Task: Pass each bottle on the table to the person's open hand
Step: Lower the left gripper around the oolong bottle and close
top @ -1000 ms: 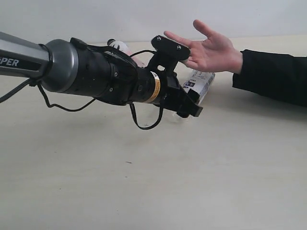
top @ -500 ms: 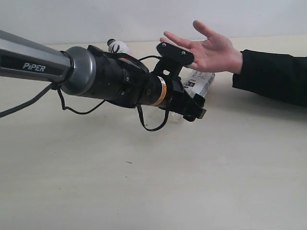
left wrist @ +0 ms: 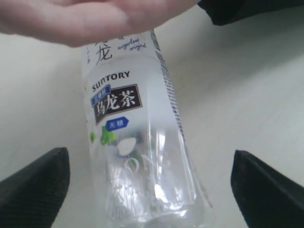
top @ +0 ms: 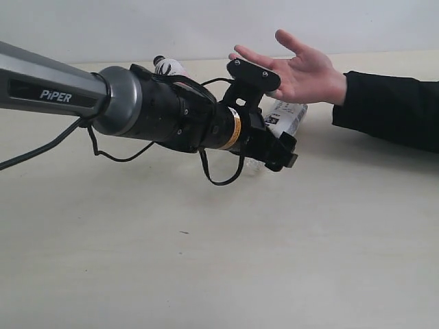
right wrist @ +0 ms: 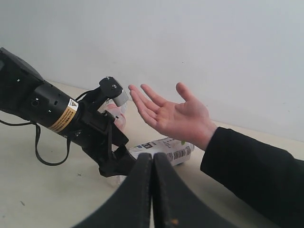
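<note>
A clear bottle (left wrist: 137, 156) with a white printed label lies on its side on the cream table (top: 206, 260), its base between the wide-apart fingers of my left gripper (left wrist: 149, 187). Neither finger touches it. In the exterior view this bottle (top: 287, 116) lies just below the person's open hand (top: 298, 68), palm up, with the left gripper (top: 281, 156) open at its near end. A second, pinkish bottle (top: 171, 67) stands behind the left arm. My right gripper (right wrist: 152, 159) is shut and empty, hanging back from the hand (right wrist: 173, 114).
The person's black-sleeved forearm (top: 391, 106) reaches in from the right over the table's far side. A black cable loop (top: 223, 175) hangs under the left wrist. A pale wall runs behind the table.
My left arm has pushed a little to the right, bringing its open fingers to the lying bottle's base. The hand, the bottles and the right gripper have stayed put.
</note>
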